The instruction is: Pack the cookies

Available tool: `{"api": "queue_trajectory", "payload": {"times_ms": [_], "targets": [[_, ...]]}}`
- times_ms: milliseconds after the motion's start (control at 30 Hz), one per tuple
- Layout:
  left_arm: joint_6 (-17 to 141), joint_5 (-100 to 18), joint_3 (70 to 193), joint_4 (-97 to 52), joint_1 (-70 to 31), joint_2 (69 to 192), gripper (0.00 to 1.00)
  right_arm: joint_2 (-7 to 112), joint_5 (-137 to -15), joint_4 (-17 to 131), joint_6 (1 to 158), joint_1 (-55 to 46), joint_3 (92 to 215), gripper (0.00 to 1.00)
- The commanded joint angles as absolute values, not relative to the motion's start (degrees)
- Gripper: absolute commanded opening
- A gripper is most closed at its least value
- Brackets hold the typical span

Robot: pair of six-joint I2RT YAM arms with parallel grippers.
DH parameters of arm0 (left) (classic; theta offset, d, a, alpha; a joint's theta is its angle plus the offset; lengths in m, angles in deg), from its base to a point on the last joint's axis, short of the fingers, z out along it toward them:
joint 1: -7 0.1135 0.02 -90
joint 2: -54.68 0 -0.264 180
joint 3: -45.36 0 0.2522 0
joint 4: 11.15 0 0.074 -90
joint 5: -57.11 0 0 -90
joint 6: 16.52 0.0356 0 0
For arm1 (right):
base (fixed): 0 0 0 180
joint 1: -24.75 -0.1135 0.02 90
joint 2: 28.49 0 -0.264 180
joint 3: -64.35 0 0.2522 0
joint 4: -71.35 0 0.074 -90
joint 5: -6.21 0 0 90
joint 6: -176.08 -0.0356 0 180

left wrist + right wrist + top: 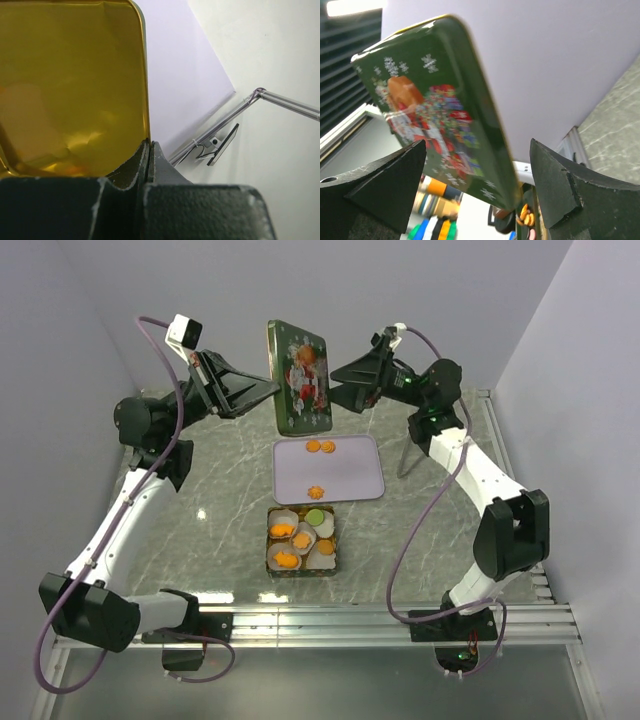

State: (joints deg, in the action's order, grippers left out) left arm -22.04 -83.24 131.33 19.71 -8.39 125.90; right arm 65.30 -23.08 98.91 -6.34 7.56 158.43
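A green tin lid (pixel 300 375) with a Christmas picture hangs upright in the air above the table's back. My left gripper (pixel 272 390) is shut on its left rim; the left wrist view shows the lid's gold inside (pixel 70 85) pinched at my gripper (pixel 150 145). My right gripper (pixel 338 380) stands open at the lid's right edge, and the lid (pixel 435 115) reaches between its spread jaws (pixel 477 145) without touching either. Three orange cookies lie on a white tray (pixel 350 475): a pair (pixel 320 447) at the back and one (pixel 316 490) in front. Orange cookies (pixel 282 530) and a green one (pixel 316 517) sit in paper cups.
The open tin box (pixel 333 540) with its white paper cups stands just in front of the tray, mid-table. Aluminium rails (pixel 400 625) run along the near edge, and a rail (pixel 490 420) lines the right side. Grey walls close in on the left, back and right.
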Motion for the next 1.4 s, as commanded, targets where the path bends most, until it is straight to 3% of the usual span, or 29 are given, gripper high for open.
{"api": "queue_trajectory", "payload": {"times_ms": [0,333,667,833,1067,1367], "targets": [[-23.7,-83.8,130.2,26.0,-8.3,122.7,0.00,64.8,-22.7,105.4,-8.3,5.1,161.5,0.91],[-29.4,-81.4,126.1,33.4,-8.3,120.3,0.00,62.0,-22.4,109.1,-8.7,0.1,157.5,0.85],[-30.4,-78.6,120.7,34.0,-8.3,116.8,0.01,57.3,-23.3,125.2,-19.1,0.1,151.1,0.60],[-28.0,-76.8,117.4,28.3,-8.3,114.2,0.05,55.0,-23.1,130.2,-22.2,0.1,149.0,0.53],[-21.0,-73.4,110.6,13.7,-8.2,109.7,0.20,48.9,-21.5,121.4,-14.6,0.0,145.9,0.47],[-17.8,-70.7,102.9,8.3,-8.2,107.2,0.24,44.3,-21.5,98.1,1.1,0.1,143.0,0.40]]}}
